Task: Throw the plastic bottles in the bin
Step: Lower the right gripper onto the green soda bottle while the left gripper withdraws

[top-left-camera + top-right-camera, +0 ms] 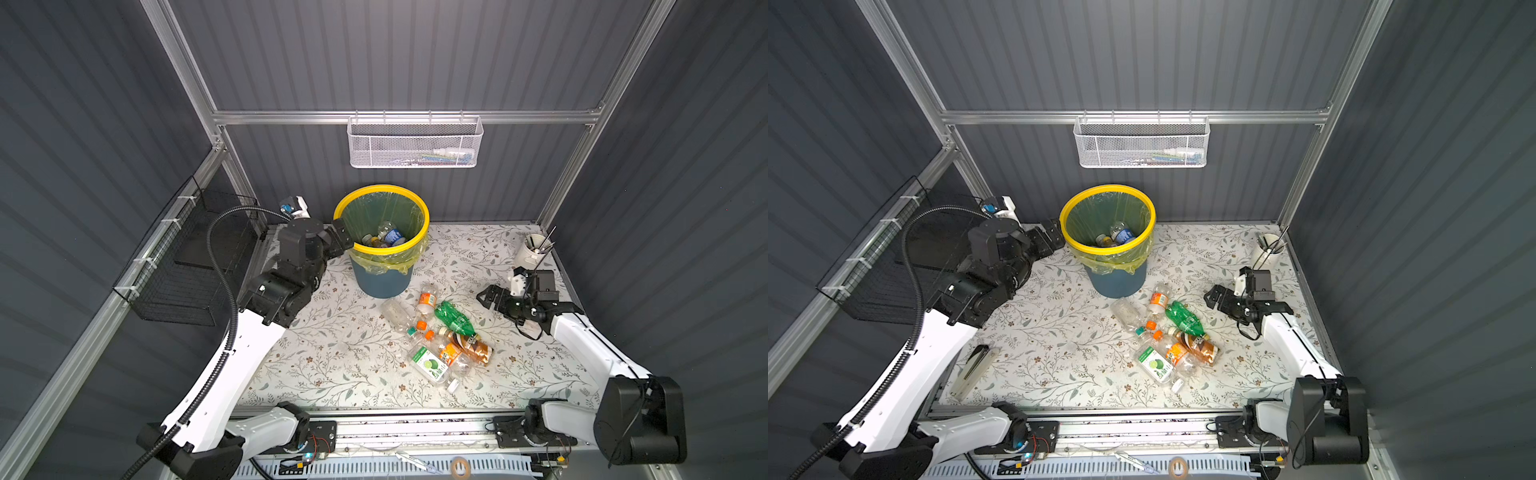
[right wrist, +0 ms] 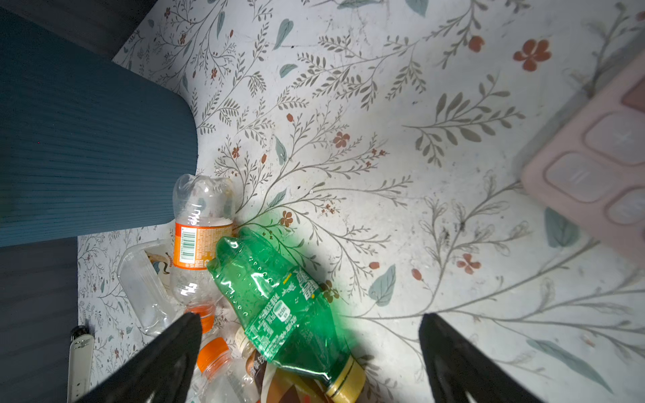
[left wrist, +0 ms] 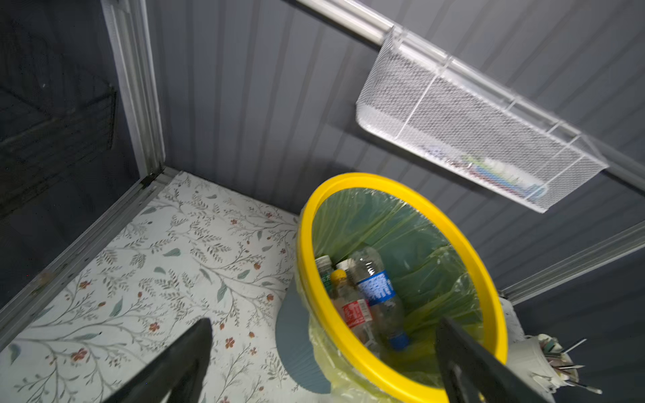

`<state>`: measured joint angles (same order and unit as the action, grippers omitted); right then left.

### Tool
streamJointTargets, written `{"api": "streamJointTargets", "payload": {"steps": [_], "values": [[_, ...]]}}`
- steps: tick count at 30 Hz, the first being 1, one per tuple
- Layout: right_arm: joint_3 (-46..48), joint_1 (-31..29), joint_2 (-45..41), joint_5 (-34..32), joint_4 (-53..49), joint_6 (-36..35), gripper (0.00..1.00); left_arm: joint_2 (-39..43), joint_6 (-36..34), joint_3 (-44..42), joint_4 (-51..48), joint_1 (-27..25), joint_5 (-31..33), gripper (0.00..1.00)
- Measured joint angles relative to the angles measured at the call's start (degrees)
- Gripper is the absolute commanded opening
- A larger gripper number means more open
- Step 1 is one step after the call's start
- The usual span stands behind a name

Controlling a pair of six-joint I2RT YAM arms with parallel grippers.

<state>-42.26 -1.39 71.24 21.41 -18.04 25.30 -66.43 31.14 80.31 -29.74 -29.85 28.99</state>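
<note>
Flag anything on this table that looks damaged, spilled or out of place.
The green bottle is crushed and dented, lying on its side in the heap of plastic bottles on the table. The yellow liner of the bin hangs bunched and uneven down its side. Nothing looks spilled.

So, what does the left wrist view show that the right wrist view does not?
Only the left wrist view: the yellow rim of the bin, the bottles lying inside it, and the white mesh basket. Only the right wrist view: the green bottle and the orange-labelled bottle, lying on the table cover. Both: the bin's dark blue wall, the flowered cover, and open jaws, of the left gripper and the right gripper, holding nothing.
</note>
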Motion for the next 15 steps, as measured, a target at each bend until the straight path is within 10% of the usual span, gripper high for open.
{"api": "streamJointTargets", "payload": {"steps": [15], "values": [[-7.41, -12.20, 10.19, -4.46, -4.46, -8.26, 0.99, 6.80, 15.26, -25.27, -4.59, 2.80, 0.13, 1.00]]}}
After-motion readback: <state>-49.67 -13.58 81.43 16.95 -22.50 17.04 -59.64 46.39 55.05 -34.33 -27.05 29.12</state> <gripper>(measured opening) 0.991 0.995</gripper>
